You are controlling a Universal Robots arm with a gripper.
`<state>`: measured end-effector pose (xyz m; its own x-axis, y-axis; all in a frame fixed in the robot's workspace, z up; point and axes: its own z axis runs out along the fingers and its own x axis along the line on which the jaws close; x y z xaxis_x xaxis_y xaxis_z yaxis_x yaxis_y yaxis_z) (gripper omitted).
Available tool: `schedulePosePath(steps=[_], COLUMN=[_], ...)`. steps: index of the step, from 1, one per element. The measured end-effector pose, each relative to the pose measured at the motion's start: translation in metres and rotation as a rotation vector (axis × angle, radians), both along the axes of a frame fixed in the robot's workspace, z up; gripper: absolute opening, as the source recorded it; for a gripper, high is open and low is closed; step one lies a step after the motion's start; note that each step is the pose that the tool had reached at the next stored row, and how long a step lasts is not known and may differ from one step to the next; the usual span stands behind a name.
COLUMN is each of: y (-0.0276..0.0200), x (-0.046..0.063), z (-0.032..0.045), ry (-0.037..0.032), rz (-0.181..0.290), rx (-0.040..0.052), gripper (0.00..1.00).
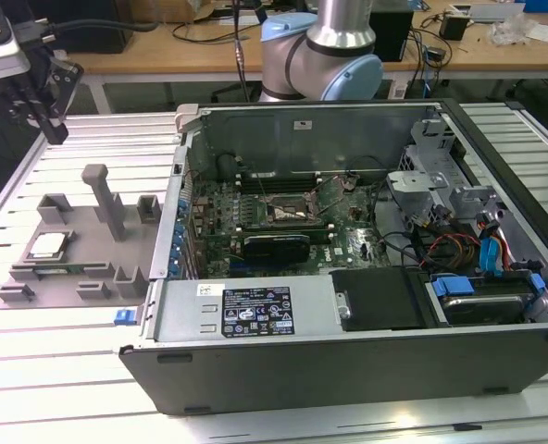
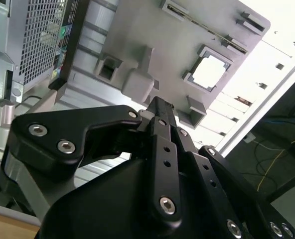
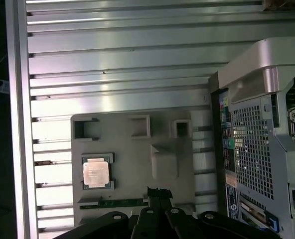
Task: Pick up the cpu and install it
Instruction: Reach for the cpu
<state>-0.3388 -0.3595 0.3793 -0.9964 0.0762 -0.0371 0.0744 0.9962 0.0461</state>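
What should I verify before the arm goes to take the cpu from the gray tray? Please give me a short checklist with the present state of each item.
1. The cpu lies flat in its pocket of the gray tray: ok.
2. Nothing covers the cpu: ok.
3. The gripper is over the cpu: not ok, it hangs apart from it.
4. The gripper is open: not ok, it looks shut and empty.
5. The computer case is open: ok.
6. The socket is ready to take the chip: cannot tell.
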Motion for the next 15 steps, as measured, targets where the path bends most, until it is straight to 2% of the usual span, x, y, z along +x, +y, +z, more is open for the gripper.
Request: schedulePosePath(steps=[8, 15], y=[0.0054, 0.0069], x=[-0.010, -0.020], z=[-0.0051, -0.0152], ry=[0.0001, 0.0000], rz=[0.000, 0.000], rx=[-0.0001, 0.0000], gripper=[0.11, 0.11])
